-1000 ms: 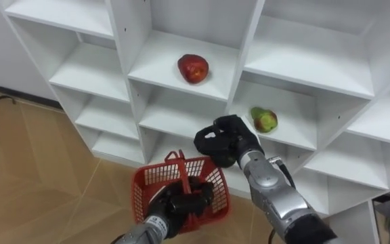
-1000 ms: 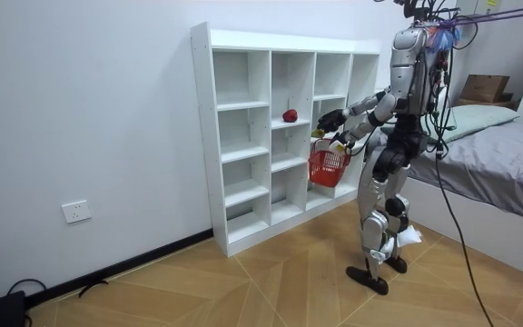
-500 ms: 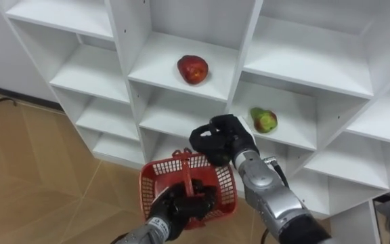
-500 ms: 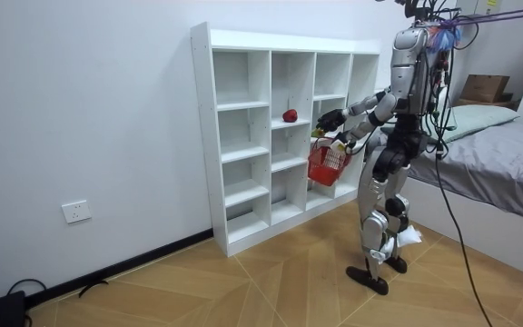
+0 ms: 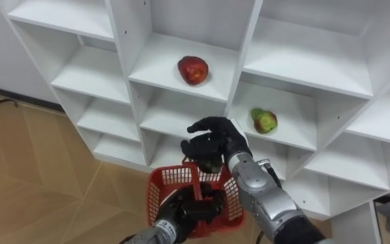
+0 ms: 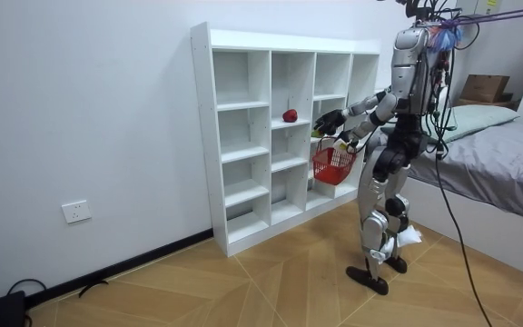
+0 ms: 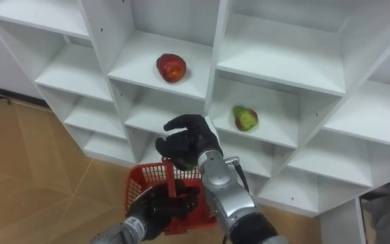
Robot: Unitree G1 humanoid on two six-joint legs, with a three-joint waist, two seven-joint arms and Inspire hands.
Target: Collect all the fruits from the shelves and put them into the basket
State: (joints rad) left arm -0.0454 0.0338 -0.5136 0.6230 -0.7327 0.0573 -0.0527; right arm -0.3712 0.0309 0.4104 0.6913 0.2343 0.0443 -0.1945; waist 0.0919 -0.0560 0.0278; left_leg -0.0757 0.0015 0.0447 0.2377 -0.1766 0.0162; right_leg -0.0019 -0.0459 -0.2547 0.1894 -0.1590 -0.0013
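**Two fruits on the shelves, basket held in front**

Your robot stood facing the white closet (image 5: 250, 47). Its left hand (image 5: 193, 209) was clenched round the handle of the red basket (image 5: 160, 203), held low before the shelves. Its right hand (image 5: 212, 142) hung just above the basket, fingers only starting to open round a dark green fruit. You had a red apple (image 5: 192, 69) in one compartment and a green fruit (image 5: 265, 120) one lower to the right, both clear of the hands.

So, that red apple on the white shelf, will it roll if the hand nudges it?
Probably: the round red apple rests loose on a flat white shelf with no lip. Its glossy skin may slip in a pinch.
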